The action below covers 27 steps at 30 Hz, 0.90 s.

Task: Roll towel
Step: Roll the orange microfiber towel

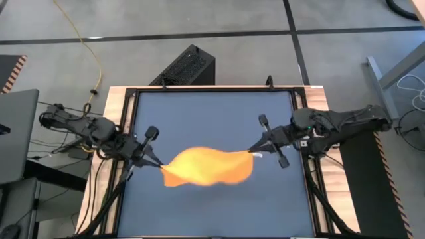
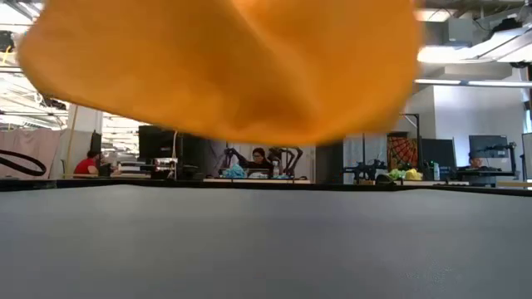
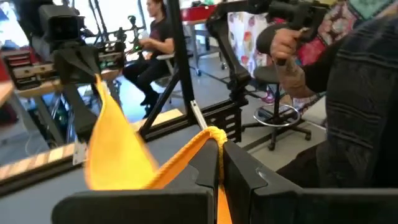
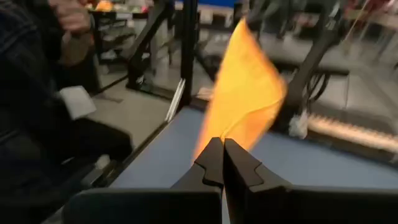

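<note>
Towel [image 1: 207,166] hung stretched above the table [image 1: 212,109], left gripper [image 1: 161,165] and right gripper [image 1: 252,152] each clamped on an end; lowering evenly and flat seemed advisable.

Bright yellow-orange soft cloth towel [image 1: 207,166]: stretched, sagging, suspended above the worktop [image 1: 212,119] between left hand [image 1: 159,166] and right hand [image 1: 252,152].

overhead, table-level and both wrist views share the towel [image 1: 207,166]

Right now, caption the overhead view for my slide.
Both hands, left hand and right hand, hold the yellow towel stretched above the table.
</note>
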### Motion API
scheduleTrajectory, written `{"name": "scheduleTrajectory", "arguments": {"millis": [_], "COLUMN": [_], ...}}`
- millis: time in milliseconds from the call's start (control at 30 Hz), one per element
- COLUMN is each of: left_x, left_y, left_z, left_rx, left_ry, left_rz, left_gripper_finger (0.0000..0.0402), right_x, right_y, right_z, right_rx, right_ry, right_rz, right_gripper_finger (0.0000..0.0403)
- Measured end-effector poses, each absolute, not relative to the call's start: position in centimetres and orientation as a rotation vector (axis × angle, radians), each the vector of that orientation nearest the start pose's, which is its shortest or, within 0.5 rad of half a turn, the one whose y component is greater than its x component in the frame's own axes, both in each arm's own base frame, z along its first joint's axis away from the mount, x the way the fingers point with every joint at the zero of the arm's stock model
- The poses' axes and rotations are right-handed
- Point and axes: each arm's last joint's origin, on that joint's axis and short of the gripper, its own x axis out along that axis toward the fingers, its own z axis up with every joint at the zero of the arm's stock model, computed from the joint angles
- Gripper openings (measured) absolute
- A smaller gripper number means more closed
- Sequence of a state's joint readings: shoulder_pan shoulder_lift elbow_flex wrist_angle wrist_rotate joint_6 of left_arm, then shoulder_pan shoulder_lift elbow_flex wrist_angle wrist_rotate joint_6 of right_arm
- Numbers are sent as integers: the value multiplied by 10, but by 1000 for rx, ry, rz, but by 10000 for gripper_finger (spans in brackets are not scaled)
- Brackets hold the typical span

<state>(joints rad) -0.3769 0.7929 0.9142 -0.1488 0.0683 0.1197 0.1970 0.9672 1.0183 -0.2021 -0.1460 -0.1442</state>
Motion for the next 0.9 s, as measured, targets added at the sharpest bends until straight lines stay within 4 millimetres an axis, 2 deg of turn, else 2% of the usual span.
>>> {"name": "scheduleTrajectory", "arguments": {"millis": [100,200,300,433,533,633,733,900], "left_x": [154,155,158,161,163,163,162,159], "left_y": [-63,-56,-47,-36,-26,-18,-12,-10], "left_z": [374,356,330,302,289,279,266,240], "left_rx": [141,150,152,118,94,80,67,4], "left_ry": [49,224,396,530,590,633,696,779], "left_rz": [-371,-164,63,203,273,328,366,322], "left_gripper_finger": [0,0,0,0,0,0,0,0], "right_x": [210,227,248,267,272,272,271,267], "right_y": [49,39,17,-21,-48,-64,-67,-57], "right_z": [371,346,312,271,253,239,233,223], "right_rx": [-184,-200,-181,-130,-107,-88,-86,-70], "right_ry": [166,279,406,568,645,708,728,749], "right_rz": [261,98,-59,-209,-296,-348,-355,-261], "right_gripper_finger": [18,18,18,18,18,18,18,18]}}
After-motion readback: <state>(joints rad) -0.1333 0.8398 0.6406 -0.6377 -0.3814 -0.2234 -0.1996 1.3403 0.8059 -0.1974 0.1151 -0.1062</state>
